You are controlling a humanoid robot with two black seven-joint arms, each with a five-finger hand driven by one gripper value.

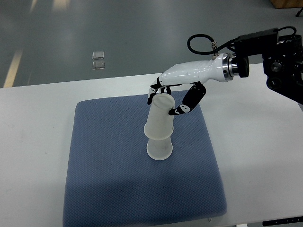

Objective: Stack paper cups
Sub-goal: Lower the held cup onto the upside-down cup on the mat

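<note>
Right hand point(173, 97) curled around upside-down upper cup point(160, 117) atop lower cup point(159, 147).

A flat white worktop point(33, 113) carries a square blue textured fabric mat point(118, 189); beyond lies a grey glossy floor point(142, 33), with a small pale square fitting point(98, 60) set in it.

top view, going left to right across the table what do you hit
bare white table → blue mat → stacked paper cups → right hand gripping the upper cup → black wrist and arm
</note>
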